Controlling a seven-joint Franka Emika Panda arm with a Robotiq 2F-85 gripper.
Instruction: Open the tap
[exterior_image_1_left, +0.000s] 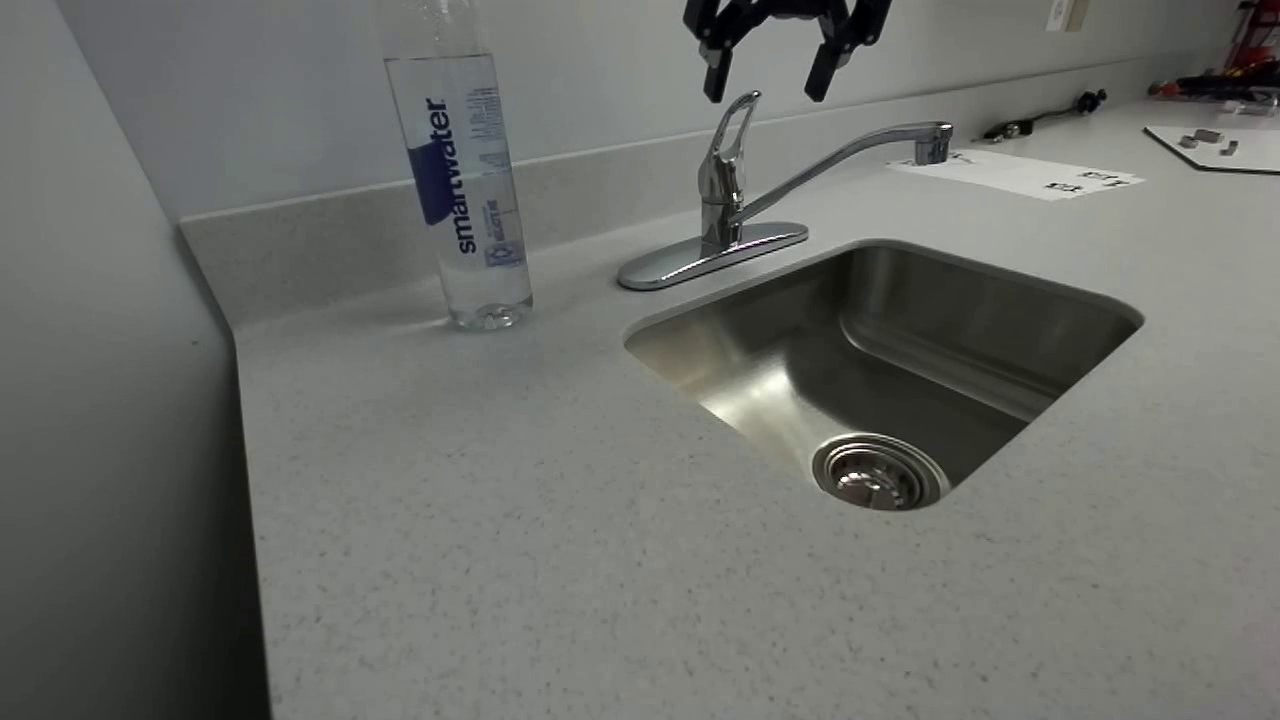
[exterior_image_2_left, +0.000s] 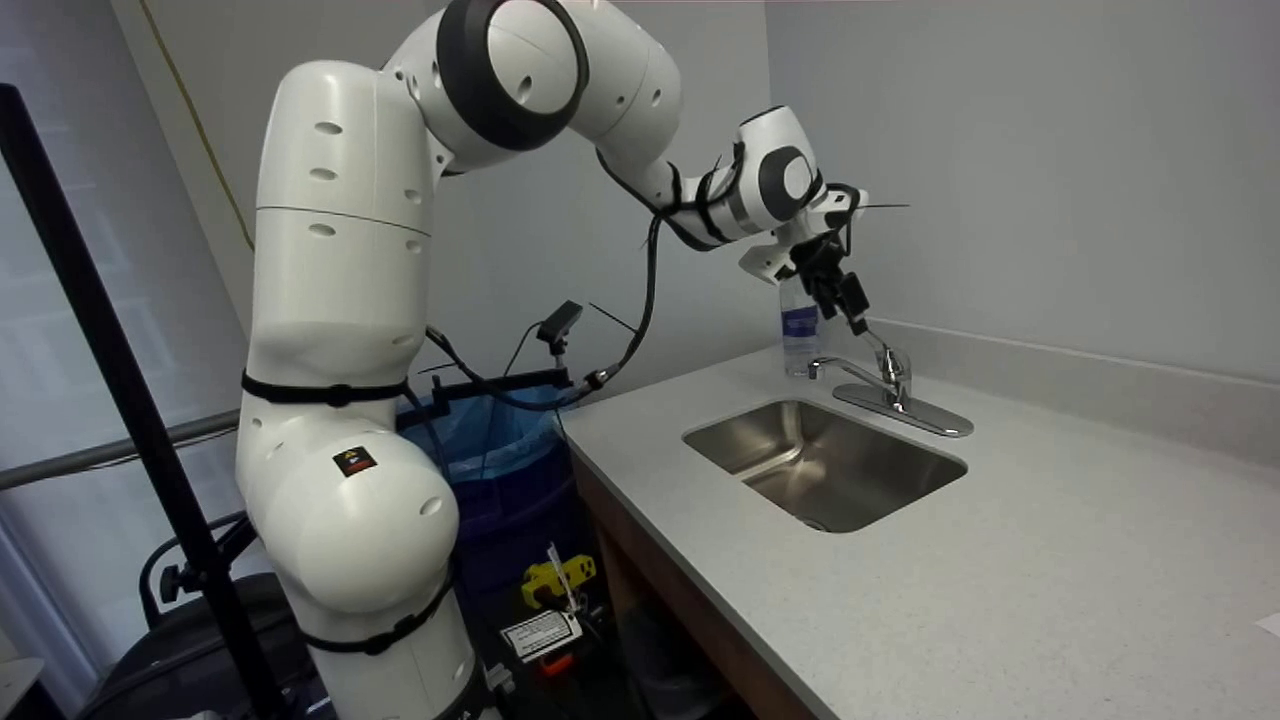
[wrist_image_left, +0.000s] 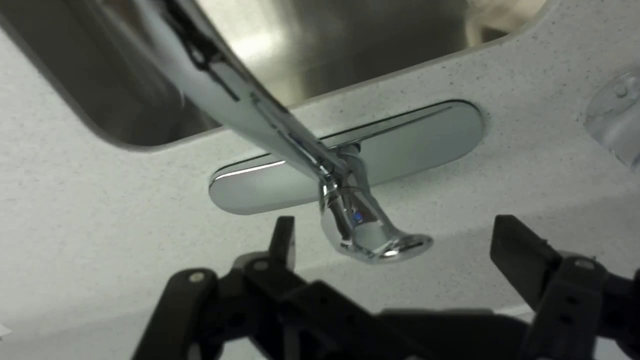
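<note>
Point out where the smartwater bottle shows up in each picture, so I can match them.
In an exterior view, the bottle stands left of centre in the upper half, its top beyond the picture's edge.
In an exterior view, the bottle is right of centre near mid-height, its top hidden.
In the wrist view, part of the bottle shows at the right edge.
Shared landmark: the chrome tap, in all three views.

Soft light; wrist view: sink (wrist_image_left: 257, 47) glares at eleven o'clock; in an exterior view, wall (exterior_image_1_left: 140, 500) lies dark at eight.

Bent arm (exterior_image_2_left: 370, 160), jaws wide apart
</note>
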